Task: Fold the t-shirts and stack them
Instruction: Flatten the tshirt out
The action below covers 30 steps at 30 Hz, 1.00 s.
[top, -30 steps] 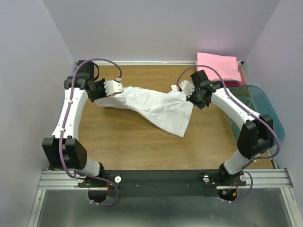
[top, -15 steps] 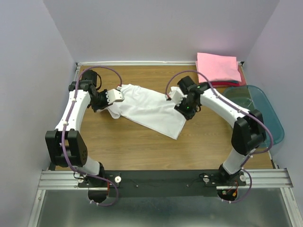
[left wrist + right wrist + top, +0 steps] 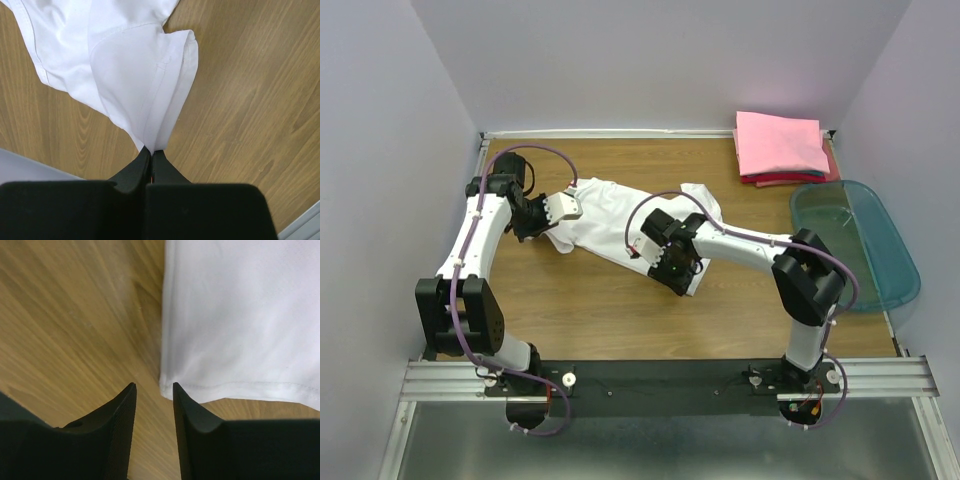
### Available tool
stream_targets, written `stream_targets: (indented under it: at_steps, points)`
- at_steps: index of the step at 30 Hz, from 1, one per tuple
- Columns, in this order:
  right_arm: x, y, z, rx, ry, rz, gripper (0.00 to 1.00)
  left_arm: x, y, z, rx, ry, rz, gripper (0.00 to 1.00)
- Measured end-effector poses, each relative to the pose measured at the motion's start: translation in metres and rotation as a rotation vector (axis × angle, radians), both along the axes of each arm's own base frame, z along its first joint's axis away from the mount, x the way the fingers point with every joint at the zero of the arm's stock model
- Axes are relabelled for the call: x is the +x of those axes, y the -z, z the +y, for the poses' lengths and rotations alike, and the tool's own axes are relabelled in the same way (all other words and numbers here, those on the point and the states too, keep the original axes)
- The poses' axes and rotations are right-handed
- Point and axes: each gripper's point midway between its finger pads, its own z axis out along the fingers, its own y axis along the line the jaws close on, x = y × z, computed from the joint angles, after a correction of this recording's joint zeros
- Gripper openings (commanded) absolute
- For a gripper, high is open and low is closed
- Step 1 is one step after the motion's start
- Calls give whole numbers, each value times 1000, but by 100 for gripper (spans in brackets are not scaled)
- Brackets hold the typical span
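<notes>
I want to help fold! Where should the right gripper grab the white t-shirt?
The free hem corner of the white t-shirt, coming from the bare wood side. It lies flat with table showing on two sides, and the open right gripper hangs right at it. The left gripper pinches the other end.

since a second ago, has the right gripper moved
Yes. The right gripper has swung left and toward the near edge, away from the pink t-shirt.
</notes>
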Motion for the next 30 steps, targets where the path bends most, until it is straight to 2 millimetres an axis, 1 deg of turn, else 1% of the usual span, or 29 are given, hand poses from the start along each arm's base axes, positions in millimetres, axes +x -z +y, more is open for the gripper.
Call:
stream_targets:
  at_steps: [2, 8, 14, 17, 18, 20, 21, 26, 28, 30]
  points:
    - [2, 5, -1, -14, 21, -6, 44, 0, 1, 0, 0, 0, 0, 0]
    - [4, 11, -3, -34, 49, -32, 43, -2, 5, 0, 0, 0, 9, 0]
    - [1, 26, -15, -89, 58, -37, 41, -3, 7, 0, 0, 0, 13, 0]
    - [1, 27, -17, -88, 64, -51, 35, -2, 7, 0, 0, 0, 11, 0]
    - [1, 27, -18, -86, 68, -58, 21, -2, 8, 0, 0, 0, 11, 0]
    - [1, 28, -19, -86, 67, -67, 2, -3, 8, 0, 0, -1, 12, 0]
    - [1, 28, -20, -90, 70, -79, 1, -3, 8, 0, 0, -1, 12, 0]
    - [8, 25, -30, -111, 44, -146, 1, -2, 5, 1, -7, -10, 14, 0]
    - [16, 24, -38, -135, 16, -178, 1, 3, -5, 1, -21, -24, -1, 0]
    - [28, 22, -48, -152, 14, -194, 1, 16, -20, 3, -38, -46, -41, 0]
